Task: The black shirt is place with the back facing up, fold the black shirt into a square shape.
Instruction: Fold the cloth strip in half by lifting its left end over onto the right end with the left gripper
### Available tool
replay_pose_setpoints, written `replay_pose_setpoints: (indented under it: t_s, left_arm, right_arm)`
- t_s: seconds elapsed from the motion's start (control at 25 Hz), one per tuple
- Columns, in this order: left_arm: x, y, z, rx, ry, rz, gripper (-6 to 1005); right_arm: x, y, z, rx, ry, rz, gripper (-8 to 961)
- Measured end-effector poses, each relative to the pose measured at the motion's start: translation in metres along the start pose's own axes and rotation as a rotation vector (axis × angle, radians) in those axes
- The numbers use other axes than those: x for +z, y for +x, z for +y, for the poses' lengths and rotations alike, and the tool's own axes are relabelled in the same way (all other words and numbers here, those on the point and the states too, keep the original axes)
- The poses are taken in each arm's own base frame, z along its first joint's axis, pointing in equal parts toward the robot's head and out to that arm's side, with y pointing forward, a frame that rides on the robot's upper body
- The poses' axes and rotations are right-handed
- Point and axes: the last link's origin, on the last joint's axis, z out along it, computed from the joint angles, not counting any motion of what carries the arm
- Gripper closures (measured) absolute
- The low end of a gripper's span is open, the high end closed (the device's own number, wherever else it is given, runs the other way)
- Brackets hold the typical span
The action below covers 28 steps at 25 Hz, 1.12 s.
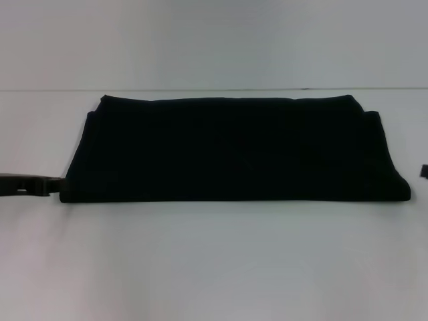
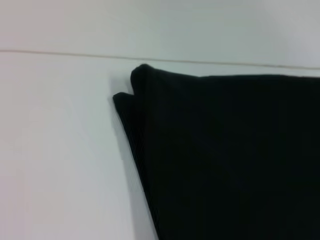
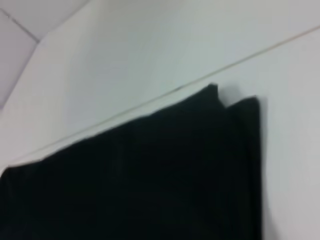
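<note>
Lying across the middle of the head view, the black shirt (image 1: 234, 150) is already folded into a long band running from left to right on a white table (image 1: 214, 267), so the lengthwise folds look done and the fold that shortens the band into a square appears to be the step in hand. At the left edge of the frame, low beside the shirt's near-left corner, the left gripper (image 1: 30, 184) reaches in level with the table and sits right at the cloth; whether its fingers are spread, closed or pinching fabric cannot be told. At the far right edge, a small dark sliver is probably the right gripper (image 1: 424, 172), just apart from the shirt's right end, and its fingers cannot be read either. The left wrist view shows the shirt's stacked layers (image 2: 135, 87) ending in two stepped corners, not quite flush; the right wrist view shows the same stepping at the other end (image 3: 235, 105). The next move likely calls for catching all layers at one end and carrying them over to meet the opposite end evenly. Bare table lies in front of the shirt and behind it.
</note>
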Motion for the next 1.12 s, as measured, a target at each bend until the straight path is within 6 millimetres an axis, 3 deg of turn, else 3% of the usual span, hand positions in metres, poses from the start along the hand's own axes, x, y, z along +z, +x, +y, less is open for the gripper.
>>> replay_pose_setpoints:
  t_s: [0.08,0.16,0.36,0.48,0.72,0.96,1.12]
  left_arm:
    - [-0.008,0.004,-0.003,-0.031,0.007,0.016,891]
    - [-0.016,0.007,-0.006,-0.068,0.010,0.033,889]
    - [-0.030,0.006,-0.002,-0.184,-0.098,0.034,680]
    - [-0.028,0.006,0.008,-0.259,-0.191,-0.007,439]
    - [-0.017,0.012,0.024,-0.397,-0.295,-0.108,312]
    - [0.007,0.007,0.036,-0.481,-0.317,-0.190,187]
    - [0.012,0.004,0.035,-0.523,-0.304,-0.192,106]
  right_arm:
    - [-0.011,-0.005,-0.004,0.000,0.006,-0.036,901]
    - [-0.025,-0.012,-0.007,-0.011,0.014,-0.079,811]
    - [-0.041,-0.021,0.007,-0.087,-0.086,-0.138,594]
    - [-0.038,-0.028,0.020,-0.146,-0.155,-0.153,469]
    - [-0.021,-0.050,0.047,-0.233,-0.209,-0.139,234]
    - [-0.008,-0.063,0.067,-0.355,-0.247,-0.155,128]
    - [-0.005,-0.063,0.079,-0.439,-0.304,-0.169,57]
